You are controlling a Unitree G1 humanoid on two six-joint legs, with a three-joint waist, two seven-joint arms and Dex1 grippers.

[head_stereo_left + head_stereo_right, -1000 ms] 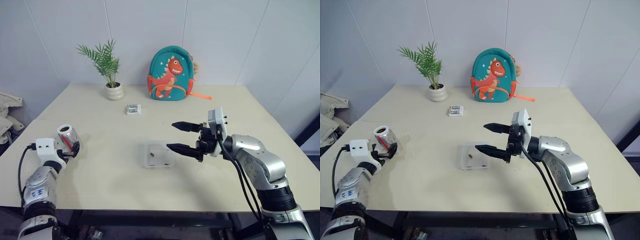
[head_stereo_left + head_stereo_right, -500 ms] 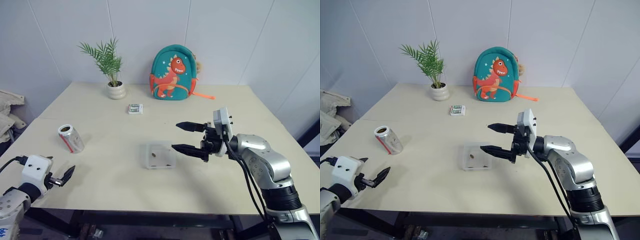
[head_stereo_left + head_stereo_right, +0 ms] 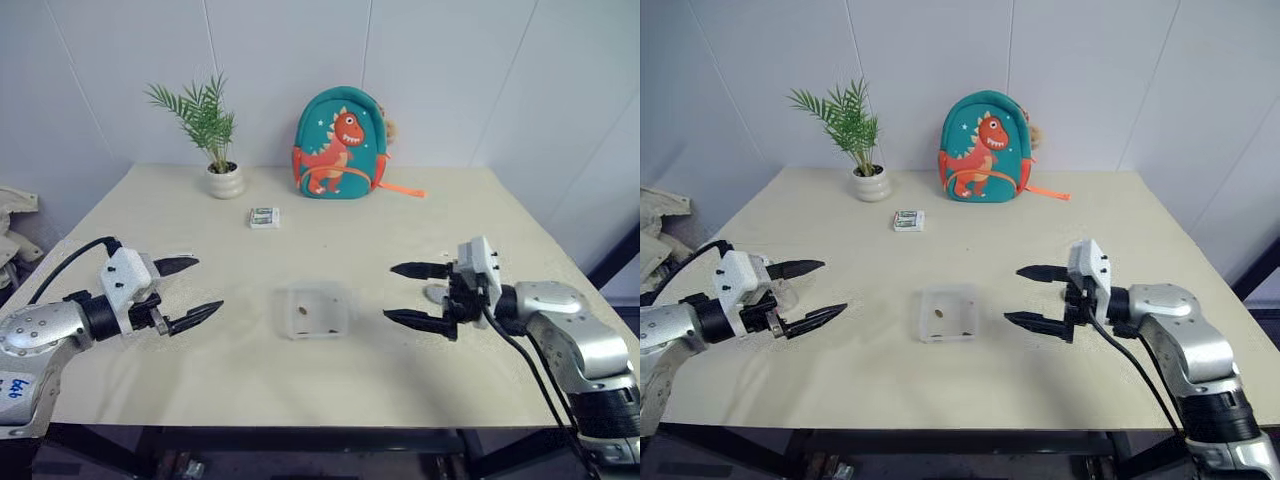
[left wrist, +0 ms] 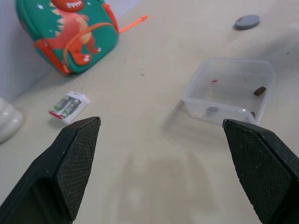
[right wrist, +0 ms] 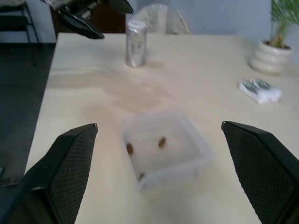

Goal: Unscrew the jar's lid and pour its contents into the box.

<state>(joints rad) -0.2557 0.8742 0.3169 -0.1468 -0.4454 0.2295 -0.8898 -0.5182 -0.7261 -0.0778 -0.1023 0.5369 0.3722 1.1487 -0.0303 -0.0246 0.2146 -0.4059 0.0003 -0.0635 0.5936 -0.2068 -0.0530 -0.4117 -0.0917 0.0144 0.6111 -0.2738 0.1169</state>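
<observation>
The L claw (image 3: 205, 284) has come up from the table's near edge since a sec ago. Back then it was already empty, and now it still is. The R claw (image 3: 392, 291) has pulled back from the box, out to its own side.

L claw: its two black fingers are spread wide w/ nothing between them. It hangs a bit above the table (image 3: 400, 220) and points at the box. The jar (image 5: 136, 43) stands upright on the table just behind this claw, not touching it. It has no lid on.

R claw: its fingers are spread wide too, w/ nothing in them. It hangs a bit above the table and points back at the L claw, so the two face each other.

The box (image 3: 314, 286) sits flat on the table between the 2 claws, in front of both sets of tips and touching neither. Inside it lie the contents (image 5: 161, 141), a few tiny brown bits on the clear bottom.

The lid (image 3: 436, 294) lies flat on the table just beside the R claw, on its far side, well apart from the jar.

Farther out, past the box from both claws, is a small white & green packet (image 3: 264, 217). At the far edge of the table, by the wall, stand a white pot w/ a green plant (image 3: 225, 181) and a teal dino backpack (image 3: 338, 145).
</observation>
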